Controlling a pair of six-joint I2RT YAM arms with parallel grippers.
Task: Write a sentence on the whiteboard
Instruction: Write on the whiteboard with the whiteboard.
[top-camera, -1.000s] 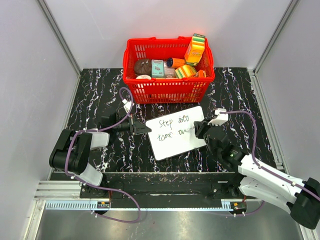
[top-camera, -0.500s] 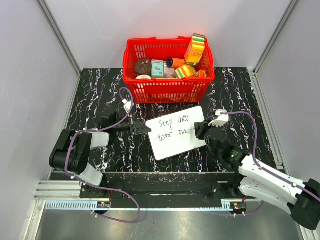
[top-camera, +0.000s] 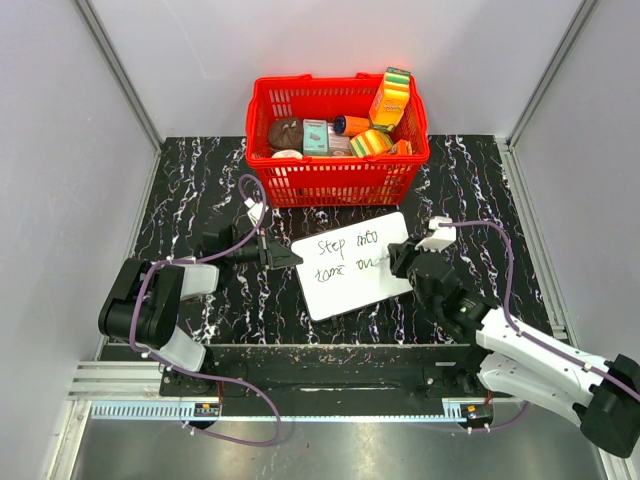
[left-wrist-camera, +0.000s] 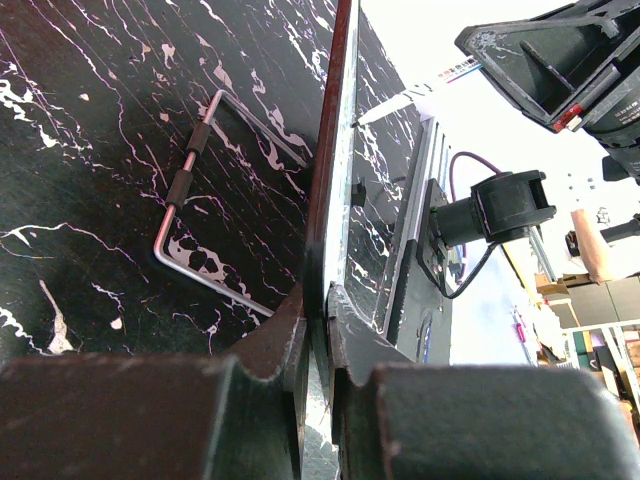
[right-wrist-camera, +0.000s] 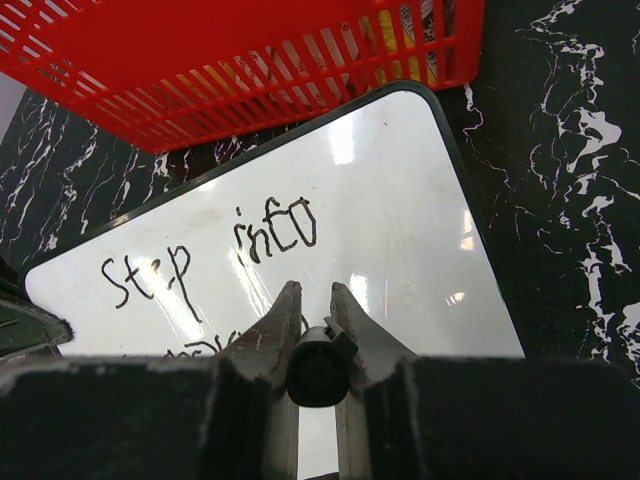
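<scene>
Clamping the seemingly light, stiff, slick whiteboard (top-camera: 345, 292) by its left edge: left gripper (left-wrist-camera: 318, 300); right gripper (right-wrist-camera: 310, 300) grips marker (right-wrist-camera: 317, 372).

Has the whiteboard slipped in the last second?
No. The whiteboard is at the same spot and tilt just in front of the red basket, with its left edge clamped in the left gripper.

The whiteboard (top-camera: 345, 292), a thin white rectangle with rounded corners and a dark rim, is being held at a slant above the black marbled tabletop (top-camera: 200, 180) just in front of the red basket (top-camera: 335, 180), its right end angling toward the basket. The sentence (top-camera: 345, 255) is running across it in two lines of thin black handwriting. The upper line is reading "Step into", and the lower is starting "tom", its remainder staying hard to read.
</scene>
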